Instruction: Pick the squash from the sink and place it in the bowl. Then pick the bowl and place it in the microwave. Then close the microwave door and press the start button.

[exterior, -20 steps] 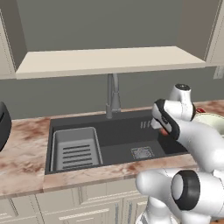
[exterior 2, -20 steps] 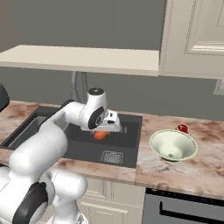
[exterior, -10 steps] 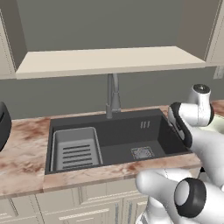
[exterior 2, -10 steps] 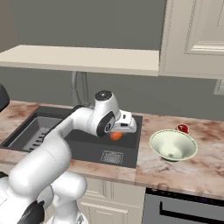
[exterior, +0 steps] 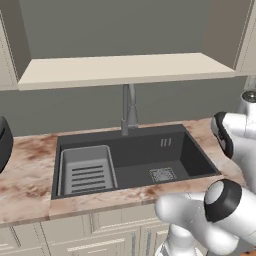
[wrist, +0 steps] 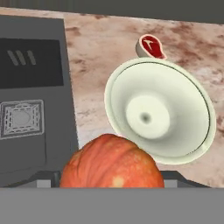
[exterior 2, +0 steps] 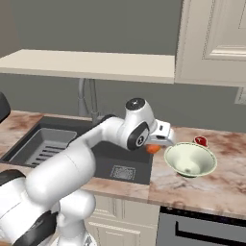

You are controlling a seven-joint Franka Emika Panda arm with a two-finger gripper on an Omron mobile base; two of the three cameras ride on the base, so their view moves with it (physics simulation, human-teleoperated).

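Gripper (exterior 2: pixel 161 141) clamped on the squash (exterior 2: pixel 153 149), carrying it above the counter (exterior 2: pixel 192 185) between the sink (exterior 2: pixel 120 166) and the bowl (exterior 2: pixel 190 160). Hand view adds the bowl's hollow just beyond the squash, and a small steak (wrist: pixel 151 46) behind it.

squash: round, orange (wrist: pixel 109 162), held in end effector (exterior 2: pixel 154 145) above the sink's right rim, just beside bowl
bowl: pale greenish-white (exterior 2: pixel 190 159), upright, empty, on tabletop right of sink
sink: dark grey basin (exterior: pixel 140 160), slotted rack at left
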